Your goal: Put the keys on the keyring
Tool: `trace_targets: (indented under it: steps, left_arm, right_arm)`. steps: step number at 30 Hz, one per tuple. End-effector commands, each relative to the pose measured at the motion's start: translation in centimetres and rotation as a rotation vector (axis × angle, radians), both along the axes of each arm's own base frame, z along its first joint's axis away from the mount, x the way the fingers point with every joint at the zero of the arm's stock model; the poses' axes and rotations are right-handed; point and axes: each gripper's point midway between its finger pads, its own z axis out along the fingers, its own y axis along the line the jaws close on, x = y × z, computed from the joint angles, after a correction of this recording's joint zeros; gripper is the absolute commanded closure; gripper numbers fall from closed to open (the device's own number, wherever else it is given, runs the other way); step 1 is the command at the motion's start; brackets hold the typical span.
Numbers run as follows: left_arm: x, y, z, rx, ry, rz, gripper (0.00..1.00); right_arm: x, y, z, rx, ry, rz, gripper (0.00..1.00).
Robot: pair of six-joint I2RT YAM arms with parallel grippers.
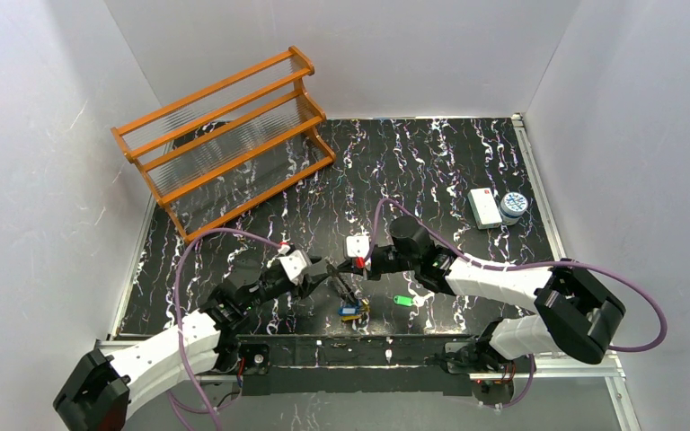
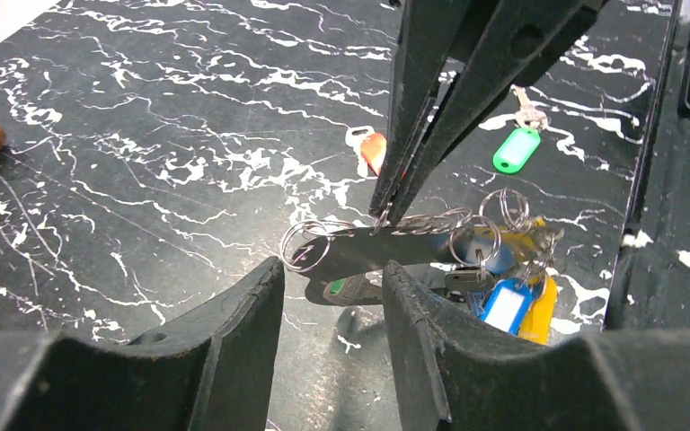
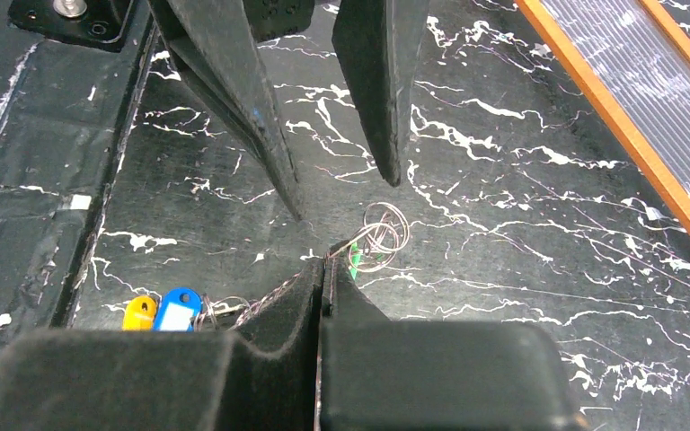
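**Right gripper** (image 3: 326,260): pressed together on the top edge of the keyring's flat dark strip. Appears to hold it well clear of the table (image 2: 144,135), judging by the shadow underneath.

**Left gripper** (image 2: 332,269): spread part way, grips nothing. Faces the end of the keyring farthest from the blue-tagged key (image 2: 503,305).

**Keyring:** runs from just beside the blue-tagged key out past the pinch point. Carries several split rings along its flat dark strip.

**Keys:**
- Yellow-tagged key (image 2: 542,305): touches the blue-tagged key. Both seem already strung, though the joint is too tangled to tell.
- Green-tagged key (image 2: 516,149): lies loose, well apart from the blue-tagged key.
- Red-tagged key (image 2: 374,151): lies loose, farther from the blue-tagged key than the pinch point.

**Handling, as judged:**
- Keyring: light, springy, smooth metal. Likely to twist or slide in a narrow pinch. Best taken on a bare stretch of the flat strip, away from the split rings.
- Keys: light and rigid. Best taken flat across the plastic tag, which leaves the ring end free for threading.
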Motion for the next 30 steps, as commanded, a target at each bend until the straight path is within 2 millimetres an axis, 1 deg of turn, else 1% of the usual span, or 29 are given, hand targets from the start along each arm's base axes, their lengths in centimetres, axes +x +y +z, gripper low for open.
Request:
trace_targets:
  steps: [1, 8, 12, 18, 21, 30]
  left_arm:
    - [-0.3, -1.3, 1.8, 0.014, -0.106, -0.095, 0.57]
    - [-0.6, -1.5, 2.0, 0.04, -0.198, -0.147, 0.58]
    - [-0.8, -1.6, 2.3, 0.031, -0.206, -0.154, 0.59]
    - [-1.5, -2.0, 3.1, 0.005, -0.234, -0.199, 0.61]
    - [-1.9, -2.4, 3.0, 0.008, -0.236, -0.234, 0.68]
    - [-1.8, -3.0, 1.9, 0.038, -0.208, -0.26, 0.7]
  right_arm:
    - [-0.9, 0.2, 0.8, 0.02, 0.005, 0.047, 0.99]
    - [-1.0, 0.3, 1.2, 0.02, 0.025, 0.047, 0.99]
    - [-0.9, 0.4, 1.2, 0.018, 0.042, 0.037, 0.99]
    - [-0.9, 0.6, 1.3, 0.019, 0.057, 0.036, 0.99]
    - [-0.9, 0.6, 1.4, 0.022, 0.058, 0.037, 0.99]
    - [-1.0, 0.8, 1.7, 0.029, 0.065, 0.045, 0.99]
